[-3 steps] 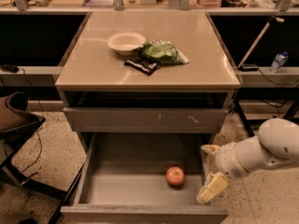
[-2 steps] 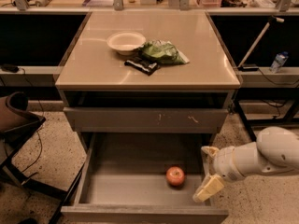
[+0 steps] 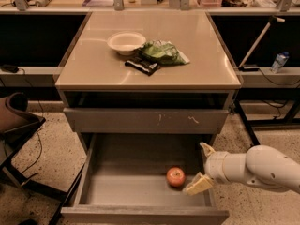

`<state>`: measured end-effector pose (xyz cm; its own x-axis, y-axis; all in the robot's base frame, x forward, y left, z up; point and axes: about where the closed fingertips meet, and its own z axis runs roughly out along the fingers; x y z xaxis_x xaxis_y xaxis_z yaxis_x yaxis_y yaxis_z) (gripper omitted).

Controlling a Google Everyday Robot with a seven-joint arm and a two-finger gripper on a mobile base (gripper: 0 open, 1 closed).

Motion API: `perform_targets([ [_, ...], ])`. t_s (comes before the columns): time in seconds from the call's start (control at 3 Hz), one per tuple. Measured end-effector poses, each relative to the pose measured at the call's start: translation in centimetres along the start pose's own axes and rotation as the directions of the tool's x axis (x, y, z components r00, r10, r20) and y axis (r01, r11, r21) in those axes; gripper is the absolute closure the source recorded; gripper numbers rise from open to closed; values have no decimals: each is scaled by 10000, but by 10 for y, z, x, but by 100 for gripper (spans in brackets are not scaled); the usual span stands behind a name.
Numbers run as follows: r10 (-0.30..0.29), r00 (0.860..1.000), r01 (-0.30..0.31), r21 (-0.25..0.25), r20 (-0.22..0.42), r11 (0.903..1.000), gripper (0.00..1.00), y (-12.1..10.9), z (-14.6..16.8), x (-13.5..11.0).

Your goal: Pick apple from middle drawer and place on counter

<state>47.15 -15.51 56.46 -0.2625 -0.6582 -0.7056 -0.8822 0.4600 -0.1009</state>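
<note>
Middle drawer (image 3: 123, 190) pulled fully out at the bottom of the cabinet, grey floor bare except for 1 item. Apple (image 3: 176, 176) sits on the drawer floor, right of centre, toward the front, upright, red-orange with a paler patch on top. Nothing is gripping it.

Gripper (image 3: 202, 167) is inside the drawer's right side, just to the right of the apple, coming in from the right on a white arm (image 3: 262, 168). Its 2 fingers (image 3: 198, 184) are spread wide apart, empty: the lower tan one angles down-left with its tip just beside the apple, the upper one points up toward the back of the drawer. Can't tell if the lower tip touches the apple.

Above, a shallower grey drawer (image 3: 145, 120) with white scratches on its front, closed.

Counter (image 3: 206, 67) glossy tan, holding 3 things near its middle-back: white bowl (image 3: 126, 42), green bag (image 3: 163, 53) just right of it and touching, dark packet (image 3: 142, 65) in front of both.

Brown chair (image 3: 14, 116) at far left on the speckled floor. Small bottle (image 3: 280, 61) on the ledge at far right.
</note>
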Motion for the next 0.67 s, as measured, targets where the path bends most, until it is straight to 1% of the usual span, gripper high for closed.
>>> perform_targets([
  [0.33, 125, 9999, -123, 1057, -16, 9943, 0, -35, 21, 13],
  [0.67, 125, 9999, -123, 1057, -15, 9943, 0, -35, 21, 13],
])
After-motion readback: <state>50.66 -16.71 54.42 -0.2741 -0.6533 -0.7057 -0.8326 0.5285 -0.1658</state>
